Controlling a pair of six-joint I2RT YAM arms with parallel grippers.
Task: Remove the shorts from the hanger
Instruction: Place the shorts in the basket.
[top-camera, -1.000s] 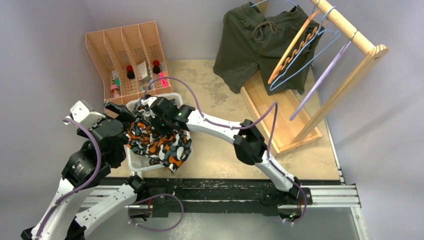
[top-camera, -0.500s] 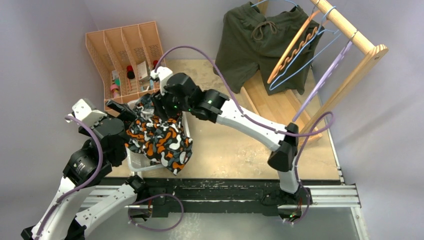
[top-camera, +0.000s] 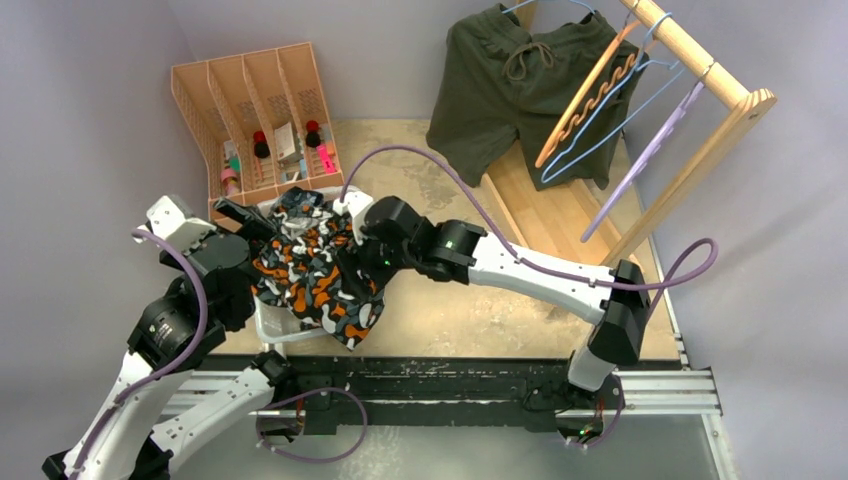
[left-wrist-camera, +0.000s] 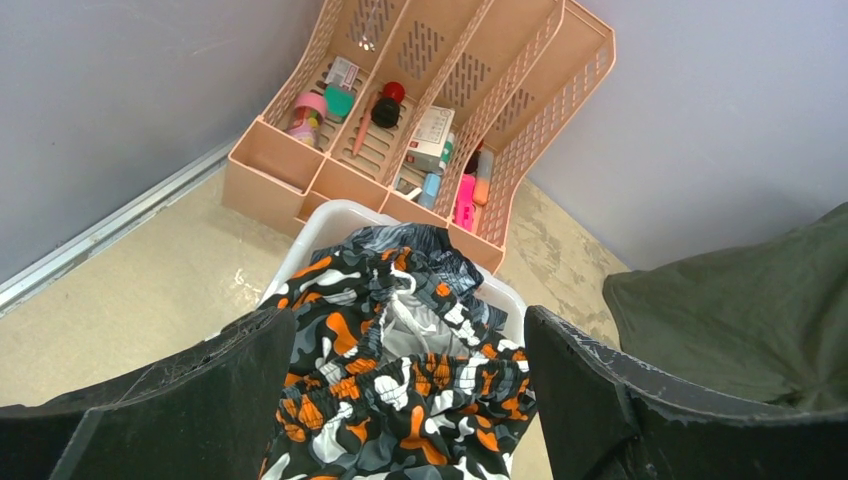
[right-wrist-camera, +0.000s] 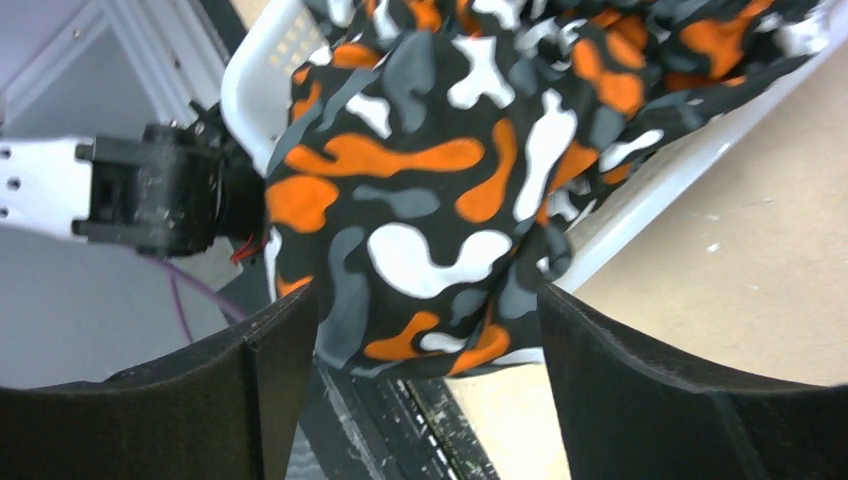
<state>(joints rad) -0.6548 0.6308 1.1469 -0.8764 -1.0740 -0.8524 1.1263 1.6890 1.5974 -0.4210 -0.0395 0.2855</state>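
Observation:
The orange-black-white camouflage shorts (top-camera: 320, 280) (left-wrist-camera: 400, 380) (right-wrist-camera: 450, 180) lie heaped in a white bin (top-camera: 268, 328) (left-wrist-camera: 325, 218) (right-wrist-camera: 250, 95), one leg draping over its near rim. A dark blue-grey camouflage pair (left-wrist-camera: 415, 242) shows under them at the far end. My right gripper (top-camera: 352, 262) (right-wrist-camera: 430, 400) hovers open just over the heap's right side, holding nothing. My left gripper (top-camera: 245, 222) (left-wrist-camera: 405, 400) stands open at the bin's left, also empty. The olive green shorts (top-camera: 510, 85) (left-wrist-camera: 740, 310) with a drawstring hang on a hanger on the wooden rack (top-camera: 700, 62).
A peach slotted organizer (top-camera: 255, 120) (left-wrist-camera: 440, 110) with small bottles stands behind the bin. On the rack rail hang a bare orange hanger (top-camera: 585, 100), a blue one (top-camera: 600, 135) and a lilac one (top-camera: 640, 165). The rack's base (top-camera: 560, 235) lies at the right.
My right gripper opened and let go of the orange camouflage shorts, which settled on the bin. It rose toward the organizer, then came back right of the heap. The left arm stayed put.

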